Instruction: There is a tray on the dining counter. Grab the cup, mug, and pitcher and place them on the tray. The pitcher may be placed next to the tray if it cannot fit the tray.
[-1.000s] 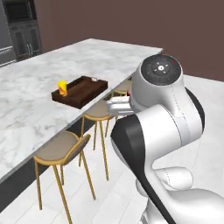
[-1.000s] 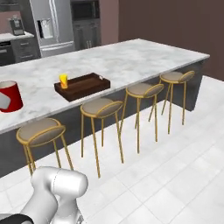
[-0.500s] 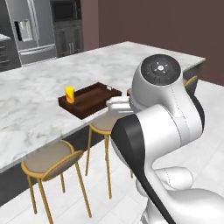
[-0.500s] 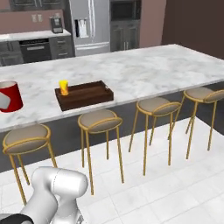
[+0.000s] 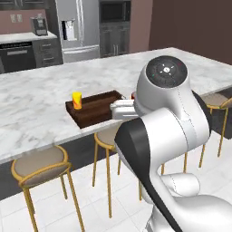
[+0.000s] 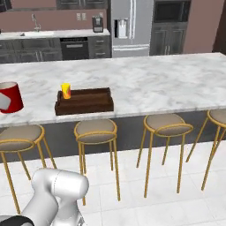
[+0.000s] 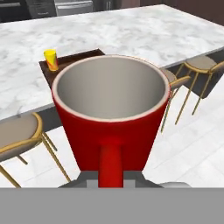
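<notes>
The red mug [image 7: 111,116] takes up the centre of the hand view, mouth up and empty, its handle running down to the bottom edge, where the gripper [image 7: 111,179] pinches it. In the right base view the same mug sits at the left edge, clear of the dining counter [image 6: 145,79]. The dark wooden tray [image 6: 84,102] lies left of centre near the counter's front edge, and the yellow cup [image 6: 65,91] stands upright at its far left end. Gold-legged stools [image 6: 95,131] line up below the overhang.
</notes>
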### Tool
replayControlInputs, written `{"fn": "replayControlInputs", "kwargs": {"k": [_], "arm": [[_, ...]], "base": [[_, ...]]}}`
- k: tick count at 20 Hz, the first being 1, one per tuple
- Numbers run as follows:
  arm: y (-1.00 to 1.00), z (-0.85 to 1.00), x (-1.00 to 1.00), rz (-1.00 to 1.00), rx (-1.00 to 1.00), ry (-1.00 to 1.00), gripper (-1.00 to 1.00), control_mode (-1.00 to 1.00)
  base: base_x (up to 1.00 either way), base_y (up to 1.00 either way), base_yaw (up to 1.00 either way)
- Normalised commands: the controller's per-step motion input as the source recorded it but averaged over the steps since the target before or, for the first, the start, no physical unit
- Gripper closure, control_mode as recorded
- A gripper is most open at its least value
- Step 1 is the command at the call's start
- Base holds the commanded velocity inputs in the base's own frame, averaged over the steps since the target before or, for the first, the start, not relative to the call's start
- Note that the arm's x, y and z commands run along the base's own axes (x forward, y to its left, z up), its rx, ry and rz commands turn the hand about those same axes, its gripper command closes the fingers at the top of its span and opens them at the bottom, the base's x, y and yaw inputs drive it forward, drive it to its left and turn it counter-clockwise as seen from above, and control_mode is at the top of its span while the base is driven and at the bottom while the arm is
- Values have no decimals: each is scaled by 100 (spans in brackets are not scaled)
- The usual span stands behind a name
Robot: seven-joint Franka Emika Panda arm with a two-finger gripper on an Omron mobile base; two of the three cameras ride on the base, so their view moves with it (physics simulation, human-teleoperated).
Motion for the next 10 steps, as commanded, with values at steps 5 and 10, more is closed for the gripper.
{"fn": "replayControlInputs", "kwargs": {"k": [5, 10], "arm": [[0, 0, 0, 0, 0, 0, 100, 100], [0, 0, 0, 0, 0, 0, 100, 100]], "base": [[67, -63, 45], [99, -17, 18]]}}
